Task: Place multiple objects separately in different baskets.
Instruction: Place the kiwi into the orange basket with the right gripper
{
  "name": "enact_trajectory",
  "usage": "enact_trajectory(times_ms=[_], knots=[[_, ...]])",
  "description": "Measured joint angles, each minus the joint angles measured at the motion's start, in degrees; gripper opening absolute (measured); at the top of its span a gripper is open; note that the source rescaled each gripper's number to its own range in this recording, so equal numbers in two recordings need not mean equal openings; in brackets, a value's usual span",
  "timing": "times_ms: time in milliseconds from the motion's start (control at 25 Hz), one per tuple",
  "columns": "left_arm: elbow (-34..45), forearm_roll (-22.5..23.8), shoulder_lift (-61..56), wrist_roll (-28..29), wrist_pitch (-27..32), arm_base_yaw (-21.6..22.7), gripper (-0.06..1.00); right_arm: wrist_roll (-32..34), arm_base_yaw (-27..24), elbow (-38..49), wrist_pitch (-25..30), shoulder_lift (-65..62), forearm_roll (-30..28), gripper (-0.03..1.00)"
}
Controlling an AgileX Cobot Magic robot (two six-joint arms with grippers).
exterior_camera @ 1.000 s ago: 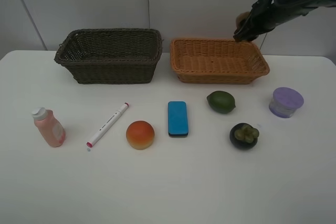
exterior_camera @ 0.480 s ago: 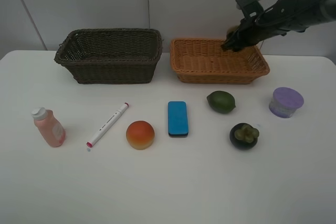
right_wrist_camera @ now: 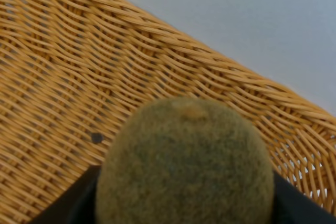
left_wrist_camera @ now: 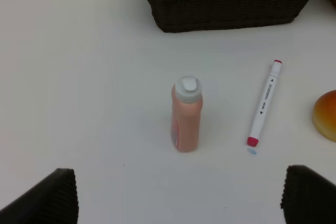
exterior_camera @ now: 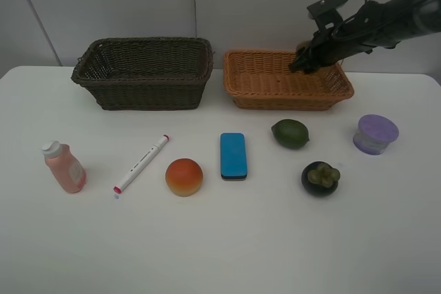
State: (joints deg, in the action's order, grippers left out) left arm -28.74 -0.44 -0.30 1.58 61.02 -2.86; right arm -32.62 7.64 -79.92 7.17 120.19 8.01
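My right gripper point(exterior_camera: 303, 65) is shut on the brown kiwi point(right_wrist_camera: 184, 161) and holds it low over the back right part of the light orange basket point(exterior_camera: 289, 96). The dark brown basket point(exterior_camera: 141, 74) stands to its left. In a row on the table lie the pink bottle point(exterior_camera: 64, 168), white marker point(exterior_camera: 141, 164), orange-red fruit point(exterior_camera: 184, 176), blue eraser point(exterior_camera: 233, 155), green lime point(exterior_camera: 289, 133), dark mangosteen point(exterior_camera: 320, 177) and purple-lidded jar point(exterior_camera: 375, 133). My left gripper point(left_wrist_camera: 178, 198) hangs open above the bottle point(left_wrist_camera: 186, 115), its fingers point(left_wrist_camera: 47, 198) wide apart.
A white wall rises just behind both baskets. The white table point(exterior_camera: 227, 239) stretches forward past the row of items. In the left wrist view the marker point(left_wrist_camera: 265, 103) lies right beside the bottle, with the dark basket point(left_wrist_camera: 226, 3) beyond.
My right arm has come down and to the left with the kiwi, from above the orange basket's back right corner to just inside its rim. Nothing else moved.
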Motion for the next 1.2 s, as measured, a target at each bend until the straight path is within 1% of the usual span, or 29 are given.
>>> enact_trajectory(times_ms=[120,160,200,240,280,320,360,400,440,560,1200], knots=[[0.0,0.0,0.0,0.0,0.0,0.0,1.00,0.0,0.0,0.0,-0.1,0.0,0.0,0.03],[0.0,0.0,0.0,0.0,0.0,0.0,1.00,0.0,0.0,0.0,-0.2,0.0,0.1,0.07],[0.0,0.0,0.0,0.0,0.0,0.0,1.00,0.0,0.0,0.0,-0.4,0.0,0.1,0.25],[0.0,0.0,0.0,0.0,0.0,0.0,1.00,0.0,0.0,0.0,-0.7,0.0,0.1,0.51],[0.0,0.0,0.0,0.0,0.0,0.0,1.00,0.0,0.0,0.0,-1.0,0.0,0.1,0.68],[0.0,0.0,0.0,0.0,0.0,0.0,1.00,0.0,0.0,0.0,-1.2,0.0,0.1,0.81],[0.0,0.0,0.0,0.0,0.0,0.0,1.00,0.0,0.0,0.0,-1.3,0.0,0.1,0.88],[0.0,0.0,0.0,0.0,0.0,0.0,1.00,0.0,0.0,0.0,-1.3,0.0,0.1,0.93],[0.0,0.0,0.0,0.0,0.0,0.0,1.00,0.0,0.0,0.0,-1.3,0.0,0.1,0.96],[0.0,0.0,0.0,0.0,0.0,0.0,1.00,0.0,0.0,0.0,-1.3,0.0,0.1,0.99],[0.0,0.0,0.0,0.0,0.0,0.0,1.00,0.0,0.0,0.0,-0.8,-0.1,0.1,0.99]])
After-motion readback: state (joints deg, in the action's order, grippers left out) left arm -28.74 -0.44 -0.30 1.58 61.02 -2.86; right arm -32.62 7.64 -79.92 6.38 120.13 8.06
